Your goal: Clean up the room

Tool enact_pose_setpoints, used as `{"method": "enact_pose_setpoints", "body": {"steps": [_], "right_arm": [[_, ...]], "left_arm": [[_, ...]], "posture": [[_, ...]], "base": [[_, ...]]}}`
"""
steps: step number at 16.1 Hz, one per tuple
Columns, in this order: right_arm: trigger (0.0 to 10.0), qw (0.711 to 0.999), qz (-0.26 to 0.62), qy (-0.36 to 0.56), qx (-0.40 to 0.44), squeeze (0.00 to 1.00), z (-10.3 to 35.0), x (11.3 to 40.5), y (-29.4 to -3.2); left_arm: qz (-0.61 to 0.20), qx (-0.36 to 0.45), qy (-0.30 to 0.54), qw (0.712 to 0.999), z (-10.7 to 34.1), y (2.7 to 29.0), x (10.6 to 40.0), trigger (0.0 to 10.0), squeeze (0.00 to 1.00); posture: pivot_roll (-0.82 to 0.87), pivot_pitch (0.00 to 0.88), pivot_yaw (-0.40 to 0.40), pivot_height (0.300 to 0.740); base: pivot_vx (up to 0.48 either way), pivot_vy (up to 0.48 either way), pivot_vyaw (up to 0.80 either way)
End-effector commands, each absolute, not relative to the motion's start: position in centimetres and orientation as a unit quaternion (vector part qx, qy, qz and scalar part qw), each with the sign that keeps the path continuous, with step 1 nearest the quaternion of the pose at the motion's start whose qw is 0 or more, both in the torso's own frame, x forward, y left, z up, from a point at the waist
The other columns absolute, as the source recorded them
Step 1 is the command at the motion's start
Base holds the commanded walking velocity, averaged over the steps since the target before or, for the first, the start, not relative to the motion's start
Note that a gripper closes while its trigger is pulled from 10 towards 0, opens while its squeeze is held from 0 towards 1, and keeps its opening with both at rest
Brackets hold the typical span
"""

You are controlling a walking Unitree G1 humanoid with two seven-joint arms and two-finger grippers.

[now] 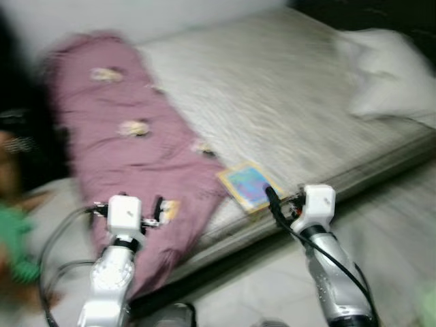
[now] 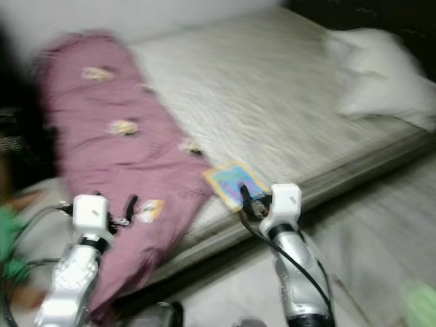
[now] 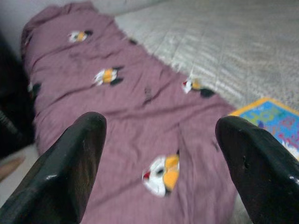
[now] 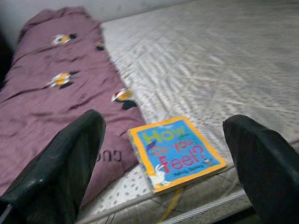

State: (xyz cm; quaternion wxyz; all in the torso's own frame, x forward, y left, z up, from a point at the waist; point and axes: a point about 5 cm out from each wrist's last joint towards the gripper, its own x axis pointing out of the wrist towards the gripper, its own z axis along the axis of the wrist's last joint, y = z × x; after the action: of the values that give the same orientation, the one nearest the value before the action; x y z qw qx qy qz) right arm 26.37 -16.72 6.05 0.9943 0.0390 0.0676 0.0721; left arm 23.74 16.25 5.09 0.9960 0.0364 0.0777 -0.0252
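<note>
bedding first: a bare, pale quilted mattress (image 1: 272, 102) lies low on the floor, and nothing like a bin or basket can be made out in the blurred head views. a mauve blanket (image 1: 122, 150) printed with small cartoon birds runs down the mattress's left side and spills over its near edge toward the floor. just beside the blanket's lower edge, at the near rim of the mattress, lies a picture book (image 4: 175, 151) with a yellow border and blue cover reading "how do you feel?"; it lies flat, its near corner close to the mattress edge, and whether it touches the blanket is hard to tell. a white pillow (image 1: 385, 75) sits at the far right end of the mattress.

the left gripper (image 3: 163, 168) hangs over the draped blanket with its jaws spread wide and holding nothing. the right gripper (image 4: 163, 163) is in front of the book, its jaws likewise wide apart and empty, the book showing between them but farther off.

both head views are smeared by motion. at the far left edge something green and orange (image 1: 13, 245), possibly a toy or clothing, is cut off and too blurred to name. a dark shape (image 1: 174, 315) on the floor between the two arms is also unclear. pale tiled floor (image 1: 402, 231) lies to the right.
</note>
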Motion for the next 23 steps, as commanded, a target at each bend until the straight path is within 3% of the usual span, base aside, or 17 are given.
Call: {"method": "enact_pose_setpoints", "body": {"steps": [1,12,18,23], "right_arm": [[10.0,0.995,0.065,0.067,0.043,0.00,6.0,26.2,-16.9],[10.0,0.997,0.036,0.054,0.044,0.00,6.1,25.3,-17.3],[10.0,0.998,0.016,0.044,0.052,0.00,6.3,24.7,-18.3],[10.0,0.995,0.075,0.062,0.038,0.00,6.3,25.9,-17.3]], "left_arm": [[-0.029,0.043,0.077,0.996,5.2,16.3,23.7,10.0,0.00],[-0.033,0.043,0.085,0.995,5.0,16.5,23.3,10.0,0.00],[-0.032,0.040,0.086,0.995,5.0,16.8,23.6,10.0,0.00],[0.017,0.024,0.091,0.995,4.5,17.0,22.1,10.0,0.00]], "posture": [[-0.07,0.084,0.042,0.740],[-0.06,0.080,0.053,0.740],[-0.06,0.083,0.053,0.740],[0.01,0.085,-0.058,0.740]], "base": [[0.000,0.000,0.77],[0.000,0.000,0.77],[0.000,0.000,0.00],[0.000,0.000,0.00]]}}
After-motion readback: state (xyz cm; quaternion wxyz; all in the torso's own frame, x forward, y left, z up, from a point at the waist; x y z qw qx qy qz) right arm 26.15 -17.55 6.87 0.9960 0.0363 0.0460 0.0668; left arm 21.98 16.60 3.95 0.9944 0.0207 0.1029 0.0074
